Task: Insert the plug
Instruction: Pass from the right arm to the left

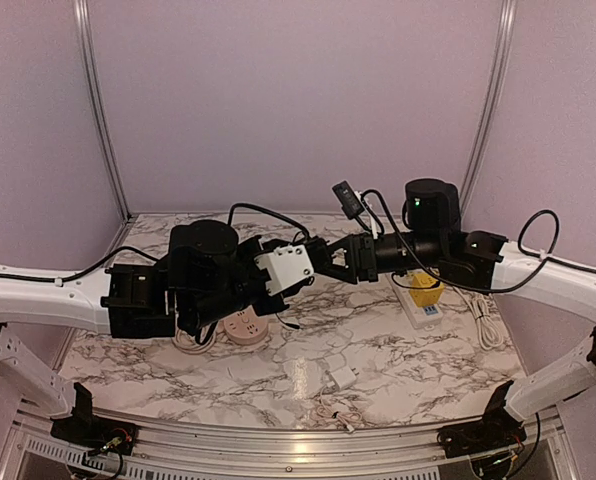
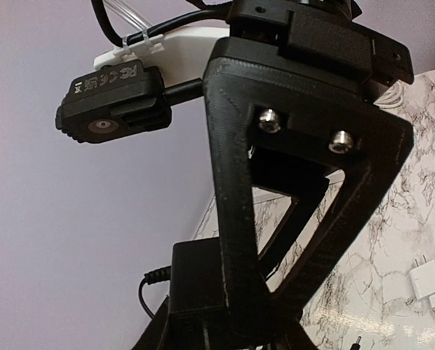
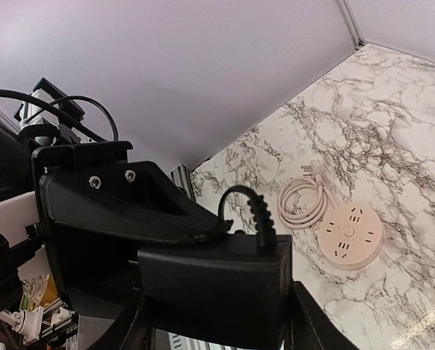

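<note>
Above the middle of the marble desk [image 1: 398, 350] the two arms meet in mid-air. The right end effector [image 1: 344, 258] is opening around a black power adapter [image 3: 210, 288], which sits between its fingers with the ribbed cable boot standing up from its top edge. One finger of the left end effector [image 1: 318, 258] lies on the adapter's upper face; it has closed on it. Below, on the desk, a round beige power strip [image 3: 351, 235] lies just beside a coiled white cord [image 3: 305, 200]. A small white charger [image 2: 427, 281] lies apart, nearer the front
</note>
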